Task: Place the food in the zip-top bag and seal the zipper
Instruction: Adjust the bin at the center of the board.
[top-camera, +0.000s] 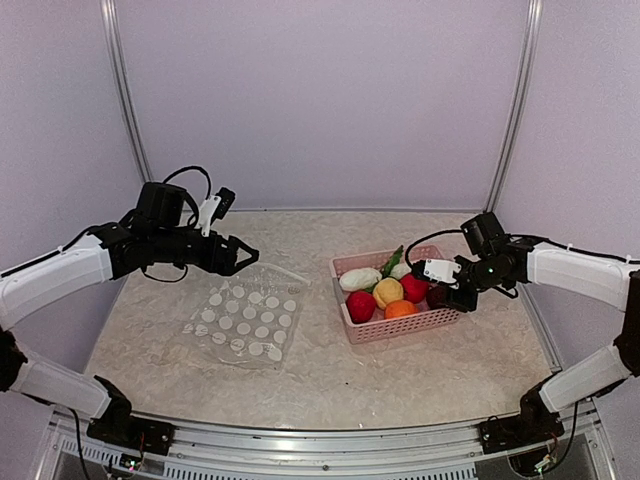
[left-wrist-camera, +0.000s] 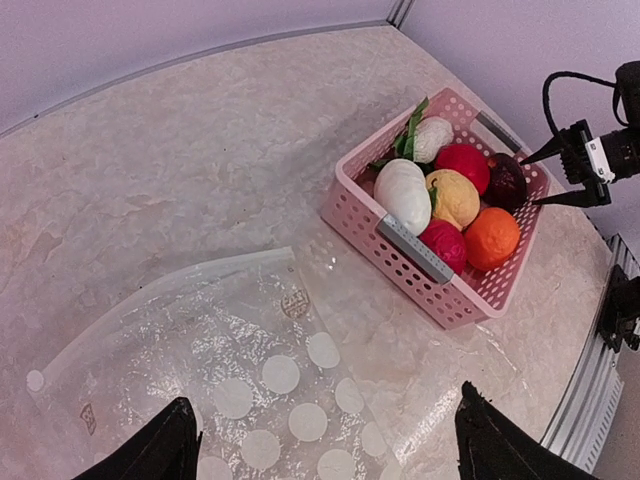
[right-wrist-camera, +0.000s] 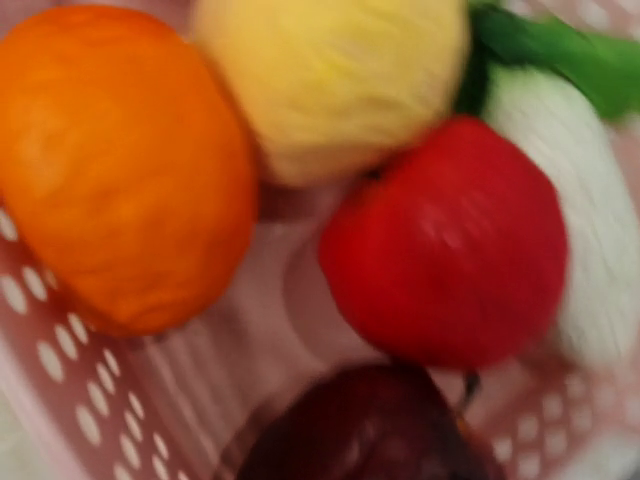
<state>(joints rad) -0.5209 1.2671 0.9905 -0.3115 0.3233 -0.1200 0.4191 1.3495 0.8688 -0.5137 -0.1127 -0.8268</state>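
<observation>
The clear white-dotted zip-top bag (top-camera: 245, 318) lies flat on the table left of centre; it also shows in the left wrist view (left-wrist-camera: 230, 380). Its pale zipper strip (left-wrist-camera: 160, 287) runs along the far edge. My left gripper (top-camera: 240, 256) hovers open and empty over that far edge, with its fingertips (left-wrist-camera: 160, 450) spread wide over the bag. The food sits in the pink basket (top-camera: 400, 325): white oblong (left-wrist-camera: 402, 193), yellow (left-wrist-camera: 455, 195), red (left-wrist-camera: 462, 163), orange (left-wrist-camera: 492, 238), dark purple ball (left-wrist-camera: 505, 180) and green leaf (left-wrist-camera: 412, 128). My right gripper (top-camera: 436, 284) is open at the basket's right side, its tips by the dark purple ball (right-wrist-camera: 370, 430).
The pink basket (left-wrist-camera: 440, 300) stands right of the bag with a gap of bare marbled table between them. The metal rail of the table's edge (left-wrist-camera: 590, 390) runs well clear of the basket. Pale walls close in the back and sides.
</observation>
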